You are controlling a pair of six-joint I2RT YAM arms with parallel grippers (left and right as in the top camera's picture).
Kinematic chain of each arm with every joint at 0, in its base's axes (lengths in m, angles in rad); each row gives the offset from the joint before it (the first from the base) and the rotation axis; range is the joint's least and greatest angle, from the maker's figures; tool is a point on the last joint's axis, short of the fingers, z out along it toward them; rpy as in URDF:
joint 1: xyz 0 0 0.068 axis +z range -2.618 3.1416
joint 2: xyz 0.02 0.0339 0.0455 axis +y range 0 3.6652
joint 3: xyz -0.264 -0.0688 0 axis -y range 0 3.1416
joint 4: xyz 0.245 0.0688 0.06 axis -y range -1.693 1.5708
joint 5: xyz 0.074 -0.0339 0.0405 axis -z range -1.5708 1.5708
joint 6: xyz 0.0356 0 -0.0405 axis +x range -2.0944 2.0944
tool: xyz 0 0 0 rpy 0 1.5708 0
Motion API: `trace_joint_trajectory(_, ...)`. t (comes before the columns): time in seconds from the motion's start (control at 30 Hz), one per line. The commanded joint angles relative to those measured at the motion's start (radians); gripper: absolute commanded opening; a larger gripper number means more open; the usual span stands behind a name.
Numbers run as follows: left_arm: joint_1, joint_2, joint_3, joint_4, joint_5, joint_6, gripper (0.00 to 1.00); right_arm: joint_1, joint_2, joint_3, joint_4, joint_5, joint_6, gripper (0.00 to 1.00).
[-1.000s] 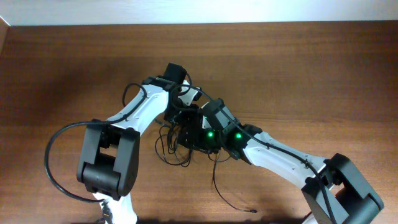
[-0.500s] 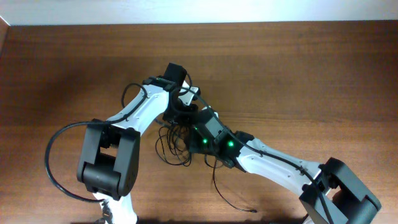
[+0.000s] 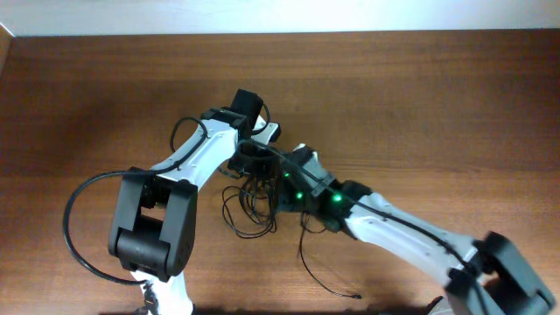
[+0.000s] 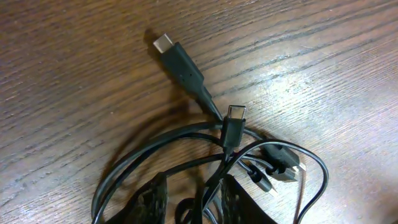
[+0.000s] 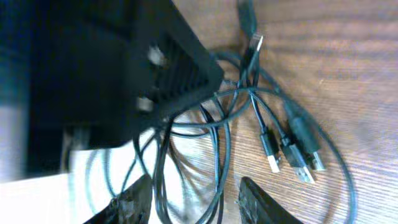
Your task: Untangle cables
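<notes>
Several black cables [image 3: 249, 208] lie knotted in the middle of a dark brown wooden table [image 3: 437, 96]; a pale wall strip [image 3: 262, 16] runs along its far edge. One strand [image 3: 308, 262] leaves the heap toward the near edge. A plug [image 4: 180, 62] lies diagonal, its tip to the upper left. From above, both arms [image 3: 197, 157] hide the top of the heap. The left pincer [image 4: 194, 190] has a narrow gap with strands inside; a grip I cannot tell. The right pincer [image 5: 196, 196] stands wide.
</notes>
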Motion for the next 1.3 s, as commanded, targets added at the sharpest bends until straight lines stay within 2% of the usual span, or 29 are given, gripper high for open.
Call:
trace_joint_trajectory(0.0, -0.004, -0.014, -0.010, -0.002, -0.011, -0.006, 0.29, -0.076, -0.063, 0.024, -0.097, -0.086, -0.061, 0.52)
trace_joint_trajectory(0.1, -0.004, -0.014, -0.010, -0.002, -0.010, -0.006, 0.29, -0.122, -0.060, 0.023, -0.230, -0.083, -0.183, 0.55)
trace_joint_trajectory(0.3, -0.004, -0.014, -0.010, -0.002, -0.011, -0.006, 0.32, -0.119, -0.036, -0.008, -0.246, -0.104, -0.200, 0.57)
trace_joint_trajectory(0.37, -0.004, -0.014, -0.010, -0.002, -0.010, -0.006, 0.53, -0.118, -0.019, -0.008, -0.219, -0.156, -0.201, 0.58)
trace_joint_trajectory(0.4, -0.004, -0.014, -0.010, -0.002, -0.010, -0.006, 0.61, -0.106, -0.008, -0.008, -0.193, -0.178, -0.201, 0.57)
trace_joint_trajectory(0.47, -0.004, -0.014, -0.010, -0.002, -0.010, -0.006, 0.68, -0.068, 0.009, -0.008, -0.150, -0.182, -0.201, 0.57)
trace_joint_trajectory(0.63, -0.004, -0.014, -0.010, -0.002, -0.010, -0.006, 0.69, 0.032, 0.058, -0.008, -0.096, -0.090, -0.200, 0.57)
trace_joint_trajectory(0.83, -0.004, -0.014, -0.010, -0.002, -0.010, -0.006, 0.71, 0.043, 0.115, -0.008, -0.063, -0.024, -0.200, 0.56)
trace_joint_trajectory(1.03, -0.004, -0.014, -0.010, -0.002, -0.010, -0.006, 0.71, 0.044, 0.115, -0.008, -0.023, -0.256, -0.199, 0.57)
trace_joint_trajectory(1.27, -0.004, -0.014, -0.010, -0.002, -0.010, -0.006, 0.72, 0.045, 0.115, -0.008, -0.021, -0.264, -0.196, 0.57)
